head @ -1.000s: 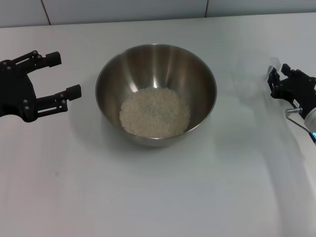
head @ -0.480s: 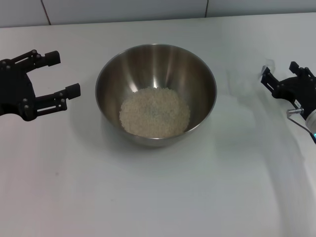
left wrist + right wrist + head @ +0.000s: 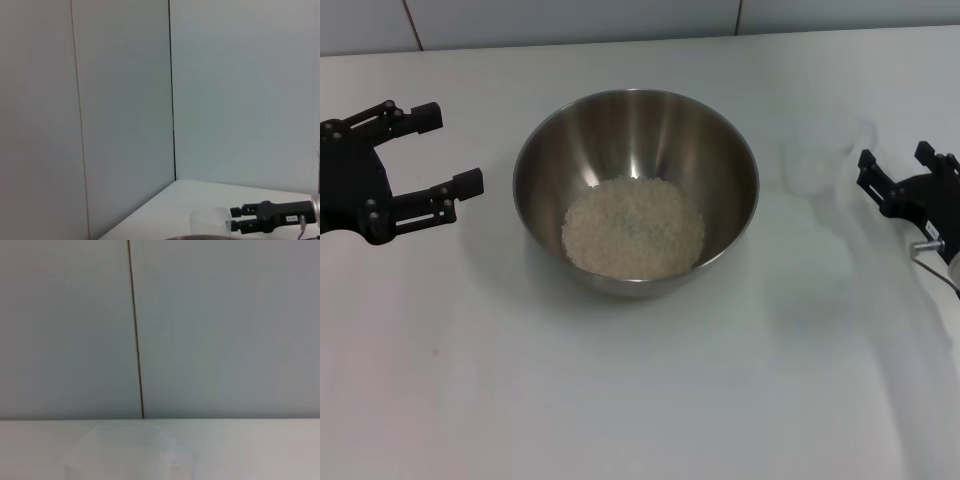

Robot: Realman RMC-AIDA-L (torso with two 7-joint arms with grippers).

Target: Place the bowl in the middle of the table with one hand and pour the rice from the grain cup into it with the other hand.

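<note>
Head view shows me the bowl (image 3: pixel 636 190) sitting mid-desk (image 3: pixel 640 400) with the rice (image 3: pixel 634 227) heaped inside, so I judge the pour done. My left pincer (image 3: pixel 448 150) hangs spread beside the bowl's left, apart from it. The grain cup (image 3: pixel 817 160) stands empty on the desk to the bowl's right; my right pincer (image 3: pixel 900 172) sits just beside it, fingers spread, gripping nothing.

This looks like a bare robotics test space rather than a home kitchen. A plain white worktop (image 3: pixel 620 400) meets featureless pale wall panels (image 3: pixel 120 100) split by thin dark seams.
</note>
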